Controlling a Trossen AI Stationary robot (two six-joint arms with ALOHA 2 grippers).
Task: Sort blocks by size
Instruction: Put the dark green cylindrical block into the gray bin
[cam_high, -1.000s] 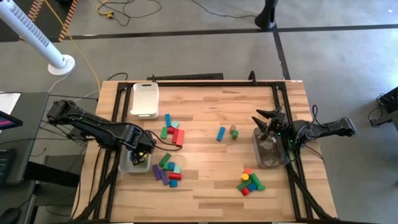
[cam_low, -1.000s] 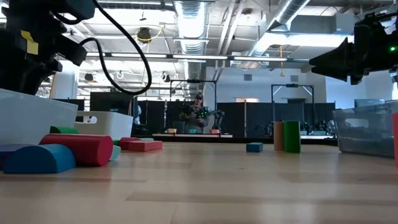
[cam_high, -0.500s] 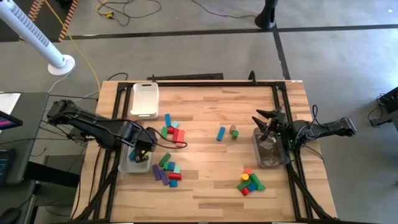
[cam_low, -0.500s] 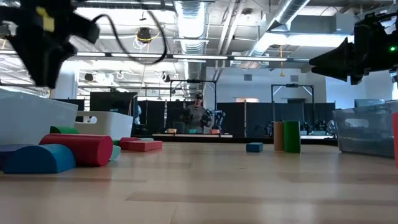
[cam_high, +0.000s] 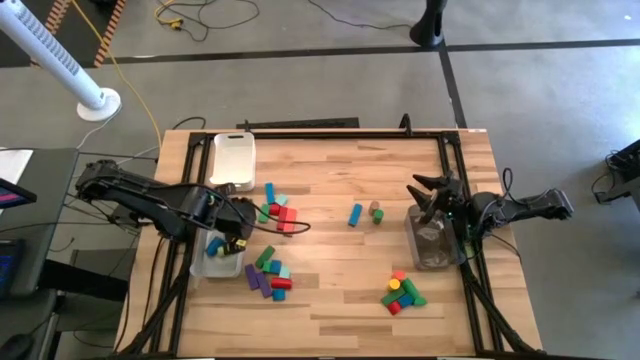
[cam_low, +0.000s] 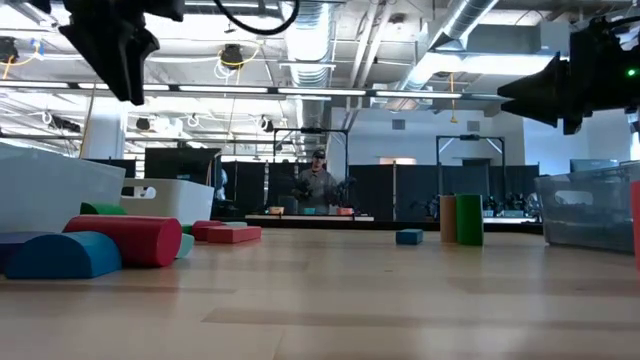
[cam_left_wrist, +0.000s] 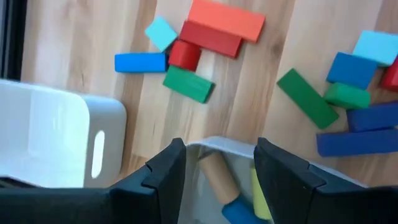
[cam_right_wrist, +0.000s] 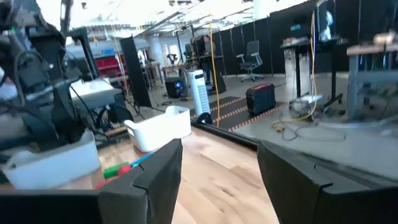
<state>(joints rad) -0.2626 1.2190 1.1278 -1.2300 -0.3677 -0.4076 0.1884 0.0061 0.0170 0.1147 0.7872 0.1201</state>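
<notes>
Blocks (cam_high: 272, 268): small, light, stiff, smooth, scattered across the desk (cam_high: 330, 190) beside my left bin (cam_high: 214, 262), best pinched across flat sides; my left tool (cam_left_wrist: 217, 163) spread and empty above that bin, my right tool (cam_high: 432, 192) spread, idle over the right bin (cam_high: 432, 248).

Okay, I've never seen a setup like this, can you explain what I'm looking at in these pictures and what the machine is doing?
It is a robot with two dark arms at a wooden table. One picture looks down from above, one looks level across the tabletop, and two come from cameras on the wrists. Colourful toy blocks lie in clusters on the wood, beside a white tray. The left gripper hangs open and empty over a clear bin already holding a few blocks. The right gripper waits open and empty over another clear bin.
</notes>
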